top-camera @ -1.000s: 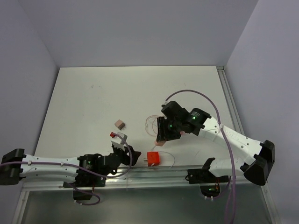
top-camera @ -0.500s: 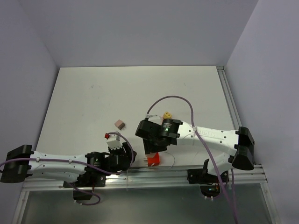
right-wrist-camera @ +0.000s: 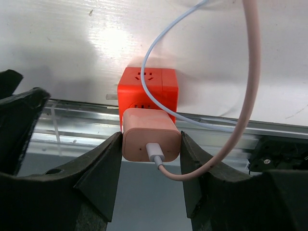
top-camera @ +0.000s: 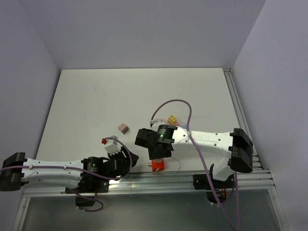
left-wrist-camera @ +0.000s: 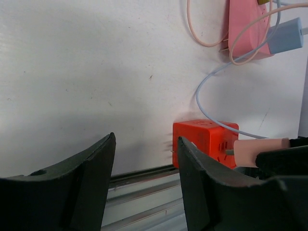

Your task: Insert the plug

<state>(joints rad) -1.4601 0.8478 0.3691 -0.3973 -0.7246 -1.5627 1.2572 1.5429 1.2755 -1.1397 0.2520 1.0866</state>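
Right end effector: squeezing the pink plug against the orange cube.
Left end effector: open, holding nothing.

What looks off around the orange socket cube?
The orange socket cube sits at the very edge of the table, against the metal rail. The pink plug held by the right gripper is not fully in: bare prong shows between them.

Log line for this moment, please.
right gripper: shut on pink plug | pink plug: prongs at orange socket cube, not seated | left gripper: open, empty
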